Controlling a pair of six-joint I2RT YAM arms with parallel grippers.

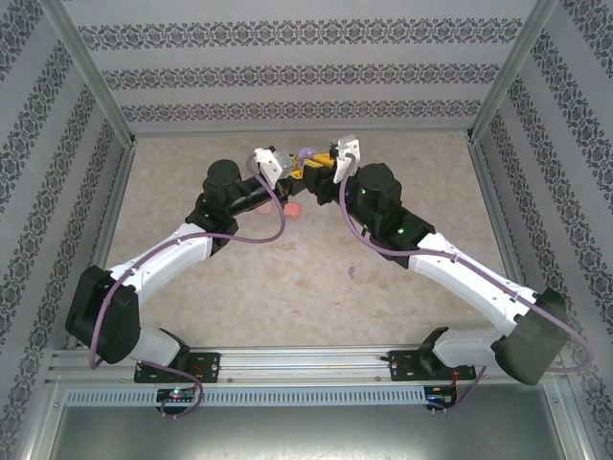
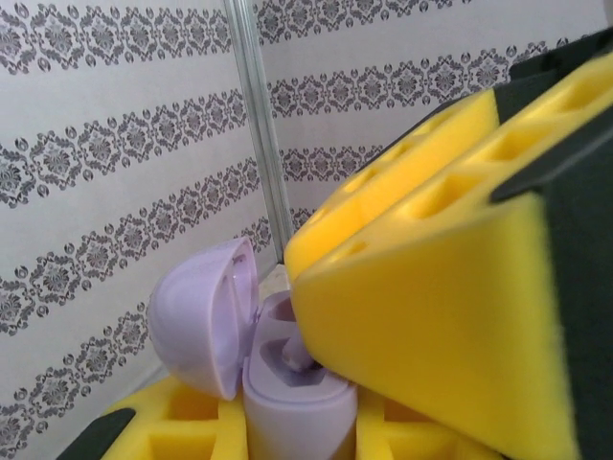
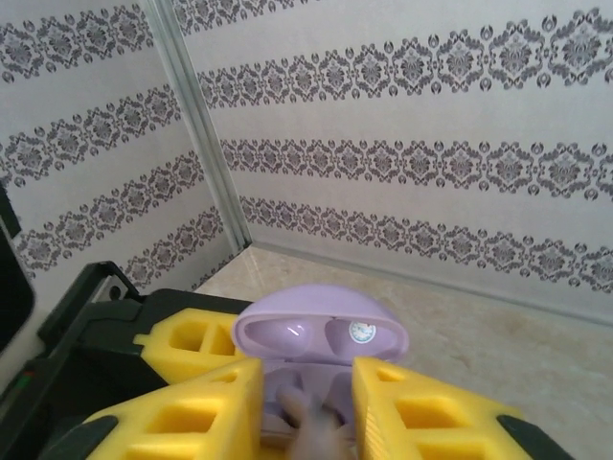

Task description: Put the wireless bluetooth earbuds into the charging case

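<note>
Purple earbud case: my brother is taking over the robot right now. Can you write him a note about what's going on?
Left gripper: jaws shut on the purple charging case, lid open, at the far middle of the table.
Right gripper: jaws apart over the case, a purple earbud between them, down in the case; it looks released.
Done: case open, one bud at the case; seating unclear.
To do: check it sits, then fetch the small purple piece on the table, likely the second bud. Pink pieces lie by the left arm.
</note>
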